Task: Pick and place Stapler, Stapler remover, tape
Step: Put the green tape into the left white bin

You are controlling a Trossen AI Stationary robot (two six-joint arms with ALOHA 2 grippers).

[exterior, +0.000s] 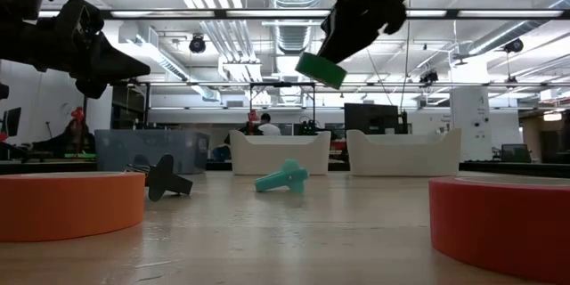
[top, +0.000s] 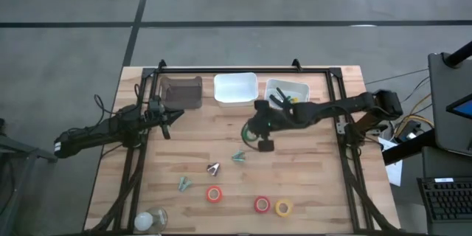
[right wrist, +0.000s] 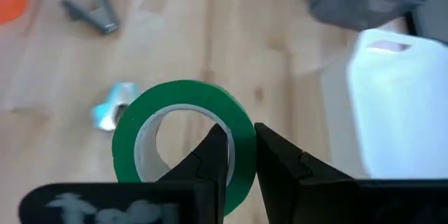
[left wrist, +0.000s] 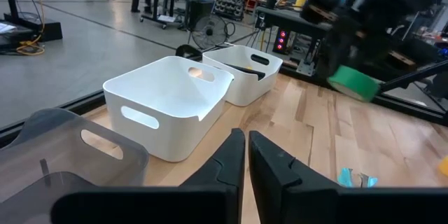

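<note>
Right gripper (right wrist: 241,155) pinches the glossy green tape (right wrist: 183,140) ring's wall, aloft over bare wood planks near the smooth white bins (top: 235,88). Left gripper (left wrist: 246,155) is closed, empty.

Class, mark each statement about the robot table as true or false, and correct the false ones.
1. The right end effector holds the green tape roll above the table. True.
2. The left end effector grips a red roll. False: it is shut on nothing.
3. Three bins stand along the table's far edge. True.
4. The yellow roll lies in the middle white bin. False: it lies on the wooden table.
</note>
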